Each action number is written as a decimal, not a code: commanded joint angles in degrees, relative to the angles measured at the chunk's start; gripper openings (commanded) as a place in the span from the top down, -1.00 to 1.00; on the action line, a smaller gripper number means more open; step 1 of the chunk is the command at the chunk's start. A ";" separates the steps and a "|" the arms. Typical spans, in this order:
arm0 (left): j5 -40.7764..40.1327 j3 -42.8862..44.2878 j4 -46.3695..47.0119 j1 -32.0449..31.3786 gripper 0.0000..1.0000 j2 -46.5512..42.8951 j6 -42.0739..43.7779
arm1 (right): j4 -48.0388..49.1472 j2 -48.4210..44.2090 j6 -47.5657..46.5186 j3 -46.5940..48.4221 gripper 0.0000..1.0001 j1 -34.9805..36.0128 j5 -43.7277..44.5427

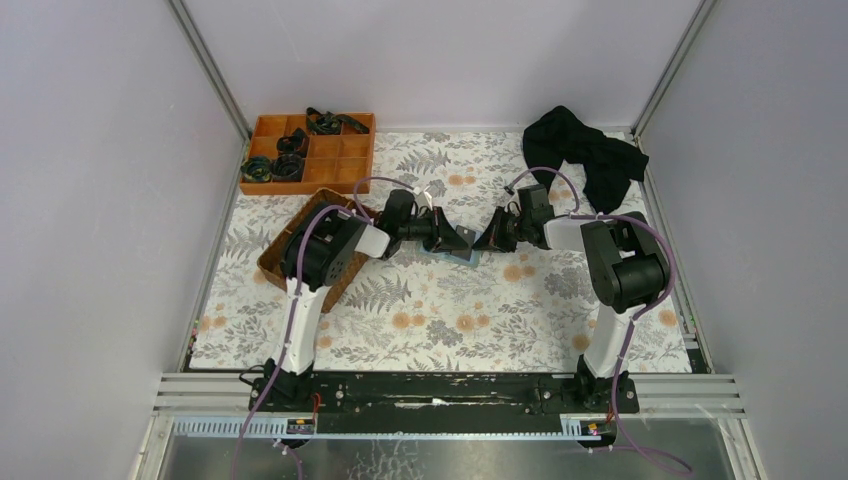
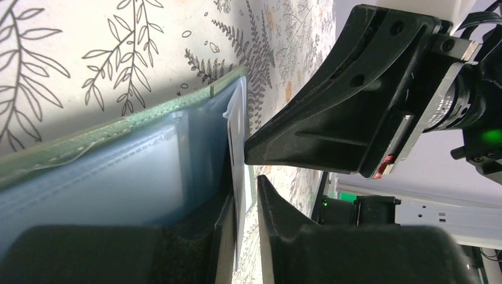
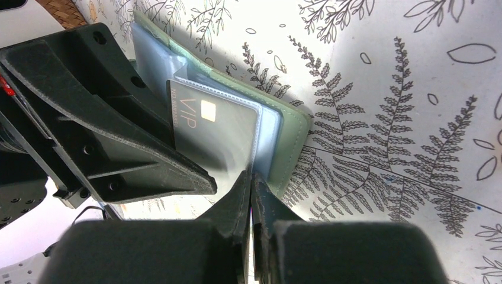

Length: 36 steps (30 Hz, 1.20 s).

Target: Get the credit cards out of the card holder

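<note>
The card holder [image 1: 465,256] lies open mid-table, grey-green outside [image 3: 294,127], light blue with clear sleeves inside [image 2: 118,177]. A grey credit card marked VIP [image 3: 219,127] sticks partway out of a sleeve; its whitish edge [image 2: 238,136] shows in the left wrist view. My left gripper [image 2: 245,204] straddles that card edge: the card rests against one finger and a small gap is left to the other. My right gripper [image 3: 251,180] is shut on the card holder's sleeve edge. Both grippers [image 1: 470,243] meet tip to tip over the holder. Other cards are hidden.
An orange divided tray [image 1: 308,152] with dark items sits at the back left. A brown wicker basket [image 1: 285,250] lies under my left arm. A black cloth [image 1: 590,155] lies at the back right. Walls close in on the table on three sides.
</note>
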 commanded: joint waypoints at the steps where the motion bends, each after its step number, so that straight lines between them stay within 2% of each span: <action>1: 1.97 0.88 -5.72 0.95 0.53 -1.88 4.70 | -3.45 2.85 -1.45 -0.38 0.92 0.74 3.87; 21: 1.83 -4.23 -4.90 4.64 0.55 -5.00 5.75 | -3.81 3.44 -1.45 -0.18 0.92 0.78 4.09; 34: 1.85 -3.60 -5.79 6.34 0.53 -5.15 6.30 | -4.07 3.31 -1.53 -0.20 0.92 0.83 4.14; 36: 1.97 -3.57 -5.72 6.29 0.59 -4.80 6.18 | -4.03 3.42 -1.53 -0.21 0.92 0.80 4.13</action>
